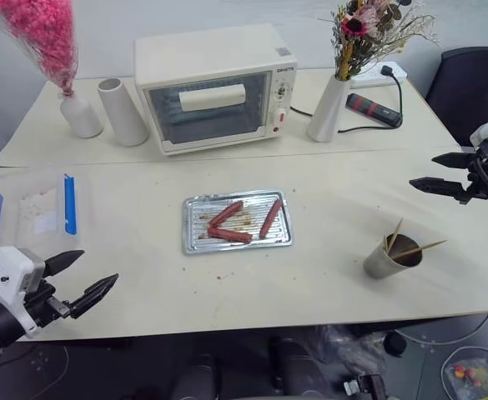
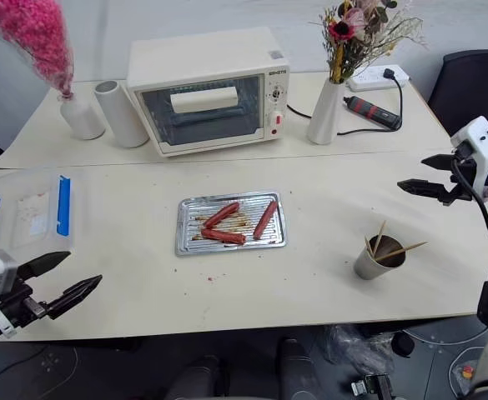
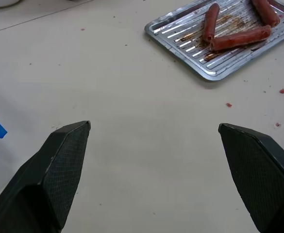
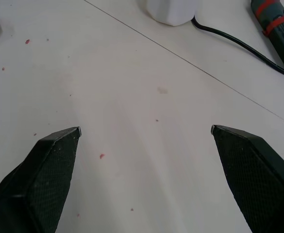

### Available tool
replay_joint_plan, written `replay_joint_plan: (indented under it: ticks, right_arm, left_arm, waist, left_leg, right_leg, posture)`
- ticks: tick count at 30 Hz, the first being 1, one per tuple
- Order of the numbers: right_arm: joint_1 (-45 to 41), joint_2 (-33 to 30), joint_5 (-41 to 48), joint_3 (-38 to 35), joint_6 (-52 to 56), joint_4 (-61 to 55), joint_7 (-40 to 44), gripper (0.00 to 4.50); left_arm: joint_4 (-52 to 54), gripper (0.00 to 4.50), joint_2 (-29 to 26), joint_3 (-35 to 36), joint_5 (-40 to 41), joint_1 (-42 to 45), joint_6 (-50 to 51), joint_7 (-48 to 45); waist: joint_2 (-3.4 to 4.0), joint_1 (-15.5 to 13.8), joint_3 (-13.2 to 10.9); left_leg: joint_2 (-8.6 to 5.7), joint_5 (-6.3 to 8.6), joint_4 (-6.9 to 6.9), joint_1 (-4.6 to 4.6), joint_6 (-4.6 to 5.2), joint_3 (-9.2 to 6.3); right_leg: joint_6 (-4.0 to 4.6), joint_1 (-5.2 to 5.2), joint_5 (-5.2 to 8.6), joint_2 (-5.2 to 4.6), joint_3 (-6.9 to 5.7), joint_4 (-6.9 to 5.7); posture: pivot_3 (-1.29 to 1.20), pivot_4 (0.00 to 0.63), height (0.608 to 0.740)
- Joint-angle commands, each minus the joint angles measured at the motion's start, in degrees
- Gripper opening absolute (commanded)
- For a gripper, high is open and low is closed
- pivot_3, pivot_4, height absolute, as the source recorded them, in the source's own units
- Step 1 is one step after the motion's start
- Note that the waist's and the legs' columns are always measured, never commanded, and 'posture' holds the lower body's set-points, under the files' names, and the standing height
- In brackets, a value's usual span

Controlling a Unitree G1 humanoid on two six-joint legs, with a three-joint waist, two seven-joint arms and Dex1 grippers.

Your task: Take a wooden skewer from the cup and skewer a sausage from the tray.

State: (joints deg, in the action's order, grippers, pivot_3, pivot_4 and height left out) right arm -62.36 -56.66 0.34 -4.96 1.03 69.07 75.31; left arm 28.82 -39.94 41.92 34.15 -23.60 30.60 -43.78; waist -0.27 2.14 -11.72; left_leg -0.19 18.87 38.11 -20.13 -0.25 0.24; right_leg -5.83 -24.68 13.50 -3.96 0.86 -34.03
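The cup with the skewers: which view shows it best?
The left eye view: the cup stands whole, near the table's front edge, wooden sticks leaning out. The right eye view shows the same, slightly smaller.

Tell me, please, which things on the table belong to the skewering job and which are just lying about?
For the job: cup, skewers, tray, sausages.

Lying about: toaster oven, two flower vases, white cylinder, plastic box, power strip, red-and-black tool.
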Motion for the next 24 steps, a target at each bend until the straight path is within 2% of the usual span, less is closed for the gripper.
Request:
replay_joint_plan:
  ticks: [1, 7, 10, 14, 17, 20, 22, 24]
  right_arm:
    - [-1.63, -1.62, -0.25, -0.29, -1.03, -1.66, -1.67, 4.5]
    - [-1.23, -6.34, 2.12, -3.34, 2.1, -2.69, -1.47, 4.5]
    - [1.7, -10.36, 4.95, -6.36, 5.8, -5.28, -0.11, 4.5]
    - [12.17, -15.74, 10.91, -13.12, 14.08, -14.18, 2.1, 4.5]
    - [27.05, -17.77, 15.61, -22.91, 22.5, -26.27, 2.07, 4.5]
    - [45.59, -13.69, 18.98, -40.22, 35.72, -44.99, -0.04, 3.87]
    - [55.74, -7.12, 22.37, -49.69, 45.68, -61.39, -2.59, 3.21]
    - [62.91, 0.41, 26.9, -55.58, 54.52, -77.34, -6.56, 2.54]
  left_arm:
    - [-1.05, 4.49, -2.54, 0.59, 2.25, 3.02, 0.73, -0.93]
    - [-2.27, 4.49, -10.51, -1.74, 10.4, 13.38, 7.33, -4.78]
    - [-2.96, 4.49, -15.02, -7.02, 14.52, 21.8, 10.42, -7.52]
    - [-4.1, 4.49, -17.8, -15.08, 20.09, 33.35, 14.2, -11.4]
    - [-4.67, 4.49, -17.64, -21.07, 20.78, 39.59, 14.86, -14.02]
    - [-4.91, 4.5, -16.11, -26.74, 20.14, 44.86, 14.45, -15.89]
    - [-5.62, 4.5, -14.4, -30.2, 19.14, 48.12, 13.88, -16.5]
    - [-6.93, 4.5, -12.55, -33.29, 17.43, 50.83, 12.78, -17.37]
  waist:
    - [0.0, -0.02, 0.0]
    - [0.01, -0.61, 0.0]
    - [0.01, -0.85, -0.01]
    - [0.0, -0.65, 0.0]
    - [0.01, -0.45, 0.01]
    - [0.01, -0.53, 0.02]
    - [-0.07, -0.48, 0.04]
    - [-0.19, -0.45, 0.09]
  left_leg:
    - [0.0, 0.0, 0.0, 0.0, 0.0, 0.0]
    - [-0.03, 0.0, 0.01, -0.07, 0.0, 0.01]
    - [-0.06, 0.02, 0.01, -0.14, 0.02, -0.01]
    - [-0.06, 0.06, 0.0, -0.17, 0.06, -0.01]
    - [-0.04, 0.08, -0.02, -0.16, 0.08, 0.09]
    - [-0.04, 0.1, -0.02, -0.07, 0.08, 0.27]
    - [-0.03, 0.14, -0.04, -0.02, 0.02, 0.27]
    - [0.04, 0.13, 0.0, 0.08, -0.07, 0.26]
  right_leg:
    - [0.0, 0.0, 0.0, 0.0, 0.0, -0.01]
    - [-0.02, -0.09, -0.01, -0.04, 0.01, -0.03]
    - [-0.02, -0.13, -0.01, -0.09, -0.01, 0.0]
    - [-0.06, -0.07, -0.03, -0.08, -0.04, 0.01]
    - [-0.12, -0.08, -0.06, -0.04, 0.06, -0.12]
    - [-0.16, -0.09, -0.09, 0.2, 0.37, -0.12]
    - [-0.18, 0.03, -0.1, 0.46, 0.73, -0.02]
    - [-0.23, 0.14, -0.11, 0.71, 0.91, -0.08]
  posture:
    - [0.0, 0.15, 0.74]
    - [0.0, 0.15, 0.74]
    - [0.0, 0.15, 0.74]
    - [0.0, 0.15, 0.74]
    - [0.0, 0.15, 0.74]
    - [0.0, 0.15, 0.74]
    - [0.0, 0.15, 0.74]
    - [0.0, 0.15, 0.74]
